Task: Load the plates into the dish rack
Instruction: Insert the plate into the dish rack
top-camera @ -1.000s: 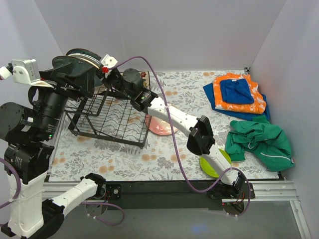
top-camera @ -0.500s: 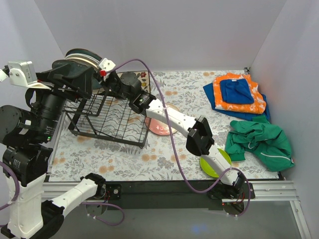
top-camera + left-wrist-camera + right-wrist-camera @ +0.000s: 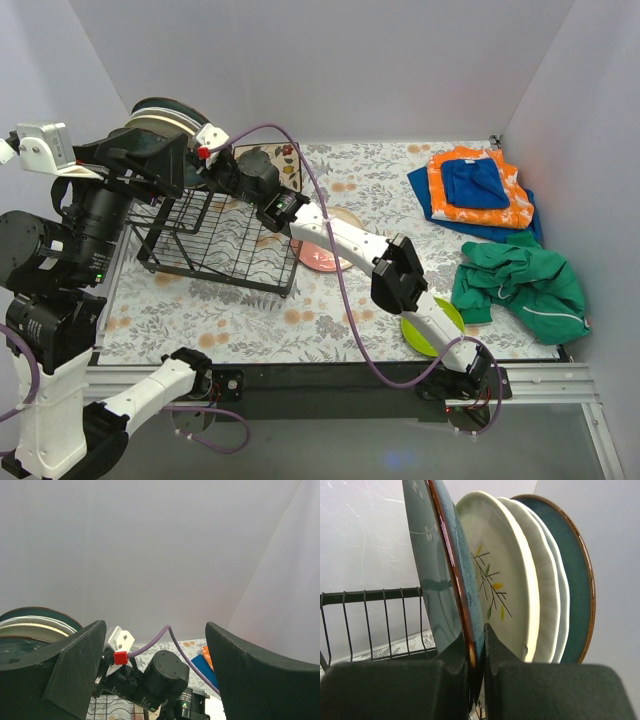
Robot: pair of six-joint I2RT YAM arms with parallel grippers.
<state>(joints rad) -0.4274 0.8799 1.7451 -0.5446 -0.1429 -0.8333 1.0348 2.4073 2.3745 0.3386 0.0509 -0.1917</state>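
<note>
The right hand (image 3: 476,645) pinches the rim of a dark blue-grey plate (image 3: 445,570), upright in the dish rack (image 3: 215,250) beside 4 racked plates (image 3: 507,575). The left hand (image 3: 155,630) hangs wide, holding nothing.

Left arm (image 3: 50,380) and right arm (image 3: 335,232): white shells, black cylindrical joints, purple cable (image 3: 343,290) trailing alongside (red tab (image 3: 120,657) at wrist).

Lime plate (image 3: 416,338) partly under right arm (image 3: 340,234)
</note>
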